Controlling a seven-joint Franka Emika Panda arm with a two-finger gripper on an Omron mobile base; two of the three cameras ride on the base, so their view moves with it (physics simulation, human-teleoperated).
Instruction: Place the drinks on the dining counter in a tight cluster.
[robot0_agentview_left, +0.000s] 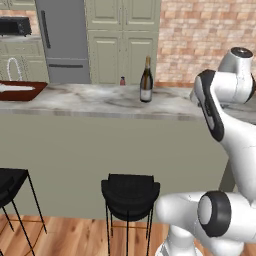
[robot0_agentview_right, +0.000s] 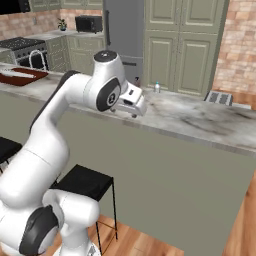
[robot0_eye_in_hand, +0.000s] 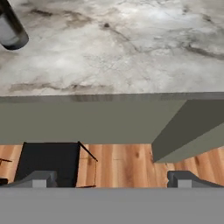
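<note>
Wine bottle (robot0_agentview_left: 146, 80): tall, dark, pale-labelled, upright

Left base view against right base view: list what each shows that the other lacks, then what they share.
Left base view alone: the wine bottle standing on the dining counter, and the maroon bottle behind it to the left. Right base view alone: the water bottle at the counter's far edge, and the stove. Both: the counter, the red tray, a black stool and the fridge.

wine bottle (robot0_agentview_left: 146, 82): dark, upright on dining counter (robot0_agentview_left: 90, 102) | maroon bottle (robot0_agentview_left: 122, 81): upright behind | water bottle (robot0_agentview_right: 157, 87): upright
</note>
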